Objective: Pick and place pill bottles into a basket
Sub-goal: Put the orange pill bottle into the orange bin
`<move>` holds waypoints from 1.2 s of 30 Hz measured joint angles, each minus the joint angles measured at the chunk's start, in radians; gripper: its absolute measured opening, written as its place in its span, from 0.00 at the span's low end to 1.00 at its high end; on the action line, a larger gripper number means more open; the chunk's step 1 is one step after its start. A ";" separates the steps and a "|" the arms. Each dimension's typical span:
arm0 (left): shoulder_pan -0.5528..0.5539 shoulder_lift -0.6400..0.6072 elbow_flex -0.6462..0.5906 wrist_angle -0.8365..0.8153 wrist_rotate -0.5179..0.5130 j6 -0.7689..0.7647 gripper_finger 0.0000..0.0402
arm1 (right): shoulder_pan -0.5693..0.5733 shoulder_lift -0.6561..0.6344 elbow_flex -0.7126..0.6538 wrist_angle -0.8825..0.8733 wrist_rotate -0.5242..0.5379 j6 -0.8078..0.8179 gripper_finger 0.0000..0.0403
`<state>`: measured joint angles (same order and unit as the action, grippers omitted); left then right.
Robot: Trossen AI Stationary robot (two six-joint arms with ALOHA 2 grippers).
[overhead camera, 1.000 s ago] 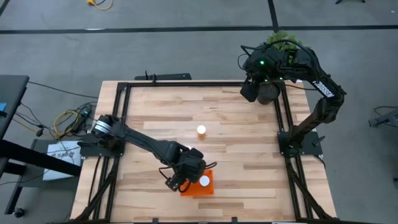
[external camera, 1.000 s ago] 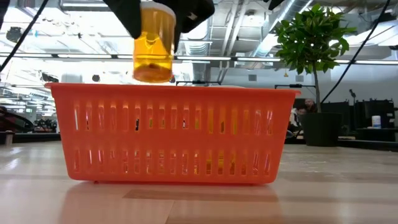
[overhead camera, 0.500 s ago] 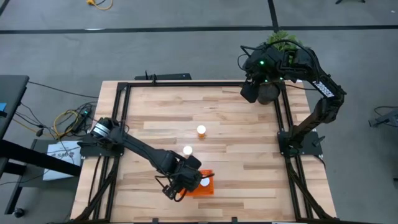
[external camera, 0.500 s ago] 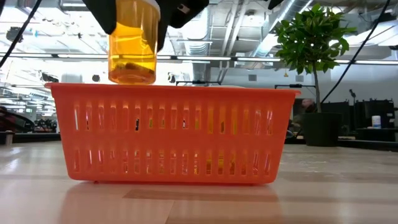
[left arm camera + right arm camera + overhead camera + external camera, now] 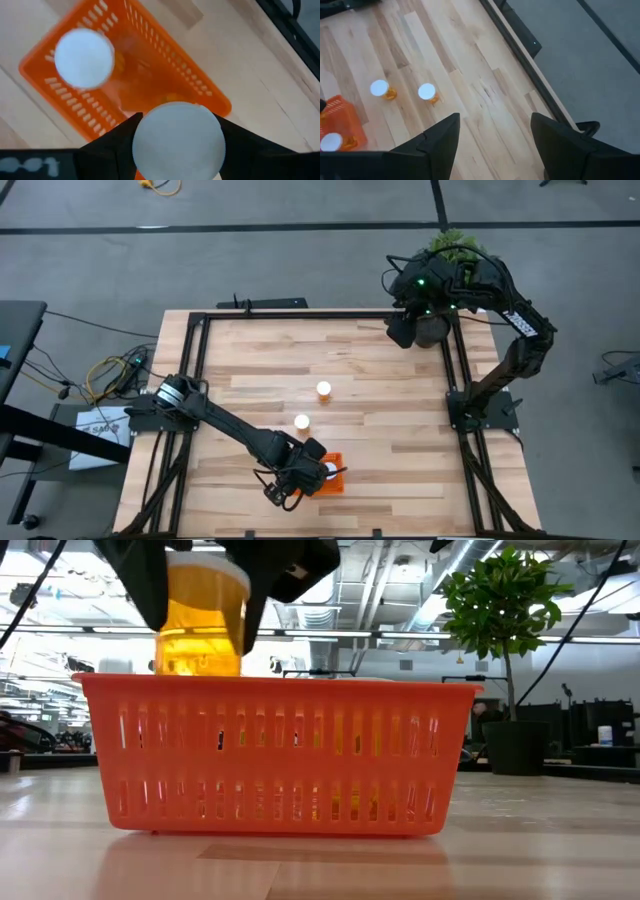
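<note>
The left gripper [image 5: 205, 600] hangs over the left end of the basket [image 5: 275, 755], its jaws clamped on a pill bottle [image 5: 200, 625]. The bottle stands upright, cap up, and its base dips just behind the basket's rim, so the coming move looks like a straight release downward. The left wrist view shows the held cap directly above the basket floor, with a second bottle [image 5: 83, 57] already standing inside, beside the drop spot but apart from it. The left arm reaches across the near part of the counter [image 5: 400, 430]. Two more bottles [image 5: 324, 389] wait mid-counter. The right gripper [image 5: 400, 328] waits at the far right corner, jaws apart.
</note>
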<state>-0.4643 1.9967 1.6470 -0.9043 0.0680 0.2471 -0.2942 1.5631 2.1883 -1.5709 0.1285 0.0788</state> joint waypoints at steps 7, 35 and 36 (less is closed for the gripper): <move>-0.002 0.036 0.000 0.034 0.022 0.001 0.49 | 0.027 0.000 0.000 0.000 0.000 0.000 0.60; -0.007 0.063 0.000 0.049 0.030 -0.027 0.53 | 0.046 0.000 0.000 0.000 0.000 0.001 0.60; -0.007 0.063 0.000 0.050 0.030 -0.027 0.53 | 0.046 0.000 0.000 0.000 0.000 0.000 0.60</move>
<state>-0.4709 2.0594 1.6466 -0.8543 0.0978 0.2204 -0.2481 1.5631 2.1883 -1.5711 0.1284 0.0792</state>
